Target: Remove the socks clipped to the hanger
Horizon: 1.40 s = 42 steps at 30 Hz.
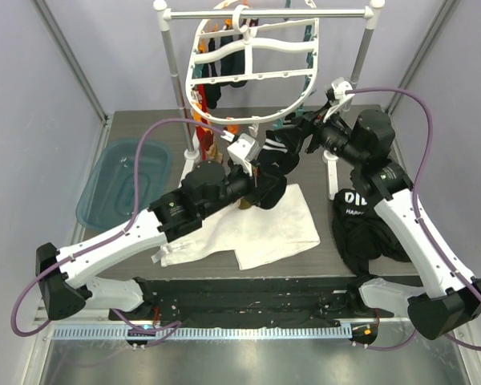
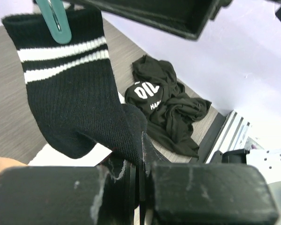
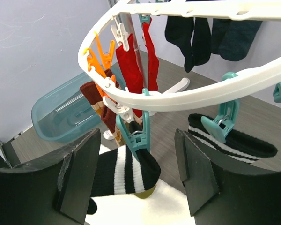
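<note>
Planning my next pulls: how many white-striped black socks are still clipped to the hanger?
2. The centre striped sock hangs from a teal clip on the hanger; the right striped sock hangs from the next teal clip. Others may be hidden.

The left arm (image 1: 136,233) and right arm (image 1: 417,233) stretch toward the far edge of the tabletop (image 1: 144,127); left hand (image 2: 140,161) clamped on a black sock (image 2: 70,98); right hand (image 3: 136,145) spread wide.

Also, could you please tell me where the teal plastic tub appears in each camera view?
Top external: teal tub, far left, mid-height.
Left wrist: not in view.
Right wrist: mid-left, beyond the hanger rim.
Shared landmark: the white cloth, centre in top external, low left in left wrist, bottom edge in right wrist.
</note>
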Each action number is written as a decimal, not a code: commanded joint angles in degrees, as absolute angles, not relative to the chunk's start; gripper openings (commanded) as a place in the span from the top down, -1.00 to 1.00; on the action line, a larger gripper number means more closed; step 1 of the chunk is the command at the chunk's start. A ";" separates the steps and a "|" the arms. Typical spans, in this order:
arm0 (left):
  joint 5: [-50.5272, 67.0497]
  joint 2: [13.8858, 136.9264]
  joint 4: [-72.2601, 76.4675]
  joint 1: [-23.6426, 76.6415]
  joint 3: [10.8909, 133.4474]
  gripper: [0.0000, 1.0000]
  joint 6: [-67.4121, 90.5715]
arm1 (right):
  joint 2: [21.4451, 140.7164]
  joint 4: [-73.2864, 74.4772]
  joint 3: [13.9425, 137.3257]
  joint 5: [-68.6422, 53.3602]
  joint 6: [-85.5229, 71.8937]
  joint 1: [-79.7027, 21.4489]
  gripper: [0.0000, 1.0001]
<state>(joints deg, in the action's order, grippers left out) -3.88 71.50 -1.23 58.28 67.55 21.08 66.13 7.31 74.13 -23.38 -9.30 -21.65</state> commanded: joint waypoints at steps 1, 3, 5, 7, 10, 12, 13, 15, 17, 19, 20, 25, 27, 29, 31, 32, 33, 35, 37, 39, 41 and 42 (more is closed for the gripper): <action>-2.29 71.37 -1.58 58.53 69.52 0.99 21.80 | 66.36 0.27 74.01 -27.32 -8.96 -21.88 -0.43; -1.94 71.54 -1.58 58.45 69.96 0.99 22.06 | 67.32 0.35 74.35 -28.12 -9.23 -21.88 -0.43; -2.11 71.63 -1.58 58.45 70.05 0.99 21.97 | 68.20 0.35 74.88 -28.21 -9.84 -21.80 -0.42; -2.29 71.89 -1.67 58.45 70.31 1.00 22.06 | 68.55 0.35 74.80 -27.16 -10.19 -22.06 -0.40; -2.11 72.42 -1.84 58.53 70.75 1.00 22.24 | 68.20 -1.30 74.44 -25.67 -10.20 -22.58 -0.37; -1.76 72.86 -2.02 58.45 71.01 1.00 22.24 | 67.94 -1.32 74.27 -24.88 -9.67 -22.94 -0.36; -1.76 73.21 -1.85 58.45 71.02 0.99 22.24 | 67.94 -1.41 74.18 -24.53 -9.41 -23.46 -0.36; -1.50 73.48 -1.93 58.45 71.28 1.00 22.41 | 67.94 -1.67 73.92 -23.39 -8.71 -24.08 -0.33; -1.41 73.74 -1.85 58.45 71.45 1.00 22.50 | 68.47 -1.67 73.92 -23.03 -8.61 -24.52 -0.23; -1.41 73.65 -1.85 58.53 71.46 1.00 22.50 | 68.90 -1.67 73.92 -22.59 -8.79 -24.70 -0.08; -1.49 73.65 -1.85 58.45 71.46 0.99 22.50 | 68.99 -1.67 73.92 -22.33 -8.79 -25.05 0.03; -2.81 72.43 -2.64 58.45 69.97 1.00 22.50 | 68.12 -2.28 73.48 -15.23 -9.40 -25.31 0.47; -4.12 71.20 -2.81 58.45 68.83 1.00 22.50 | 67.59 -1.85 73.48 -14.24 -9.58 -25.22 0.62; -5.27 70.05 -3.25 58.45 67.07 1.00 22.41 | 66.63 -2.54 72.43 -14.15 -10.46 -25.31 0.76; -7.02 68.47 -3.51 58.36 66.01 1.00 22.50 | 66.01 -3.95 70.59 -14.33 -11.42 -25.23 0.82; -7.55 68.03 -3.95 58.36 64.87 1.00 22.50 | 65.66 -5.17 70.05 -14.41 -12.21 -25.31 0.88; -8.08 66.90 -4.04 58.36 64.25 1.00 22.59 | 65.57 -5.36 69.87 -14.41 -12.56 -25.31 0.91; -10.28 65.84 -5.00 58.36 63.29 1.00 23.29 | 65.57 -5.19 69.96 -14.50 -13.09 -25.31 0.95; -13.34 64.43 -7.36 57.92 62.67 1.00 24.16 | 65.74 -4.75 70.48 -14.41 -13.62 -25.23 0.95; -17.56 63.55 -10.79 57.48 63.28 1.00 25.31 | 65.83 -3.61 70.84 -14.68 -14.41 -25.31 0.95; -25.55 61.62 -17.03 56.34 64.16 1.00 26.71 | 65.83 -3.25 71.02 -15.11 -14.85 -25.23 0.95; -28.36 60.74 -18.96 55.73 64.51 1.00 27.33 | 65.83 -3.51 70.84 -15.90 -14.42 -25.31 0.94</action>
<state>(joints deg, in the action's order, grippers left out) -14.22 64.69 -10.44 57.63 62.81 24.21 67.37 -1.78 69.73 -15.53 -13.06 -25.02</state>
